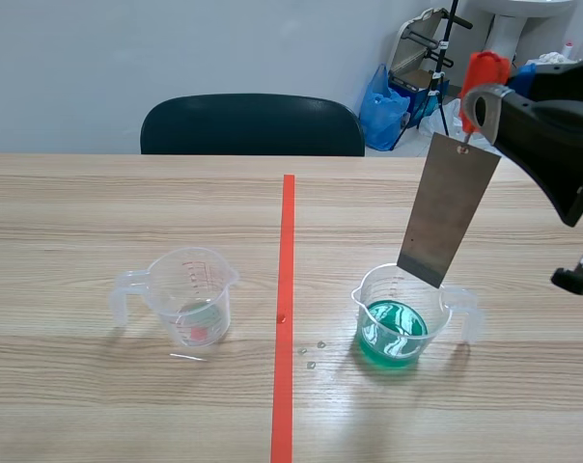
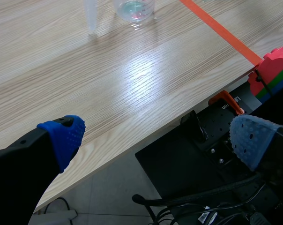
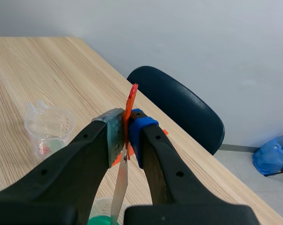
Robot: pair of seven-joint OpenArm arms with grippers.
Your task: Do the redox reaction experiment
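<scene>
A clear beaker of green liquid [image 1: 393, 328] stands right of the red tape line. A grey metal sheet [image 1: 449, 207] hangs tilted over it, its lower corner at the beaker's rim and out of the liquid. The sheet hangs from an orange-red clip [image 1: 485, 72], and my right gripper [image 3: 126, 133] is shut on that clip, raised high above the table. A second clear beaker [image 1: 187, 294] stands left of the line, holding a little liquid and something reddish at the bottom. My left gripper [image 2: 155, 136] is open and holds nothing, off the table's front edge, with that beaker [image 2: 133, 8] far ahead.
A dark chair [image 1: 251, 125] stands behind the table's far edge, with a blue bag [image 1: 383, 106] and a stand behind it at the right. Small droplets [image 1: 311, 352] lie between the tape and the green beaker. Under the left gripper is black equipment and a red block [image 2: 275, 70].
</scene>
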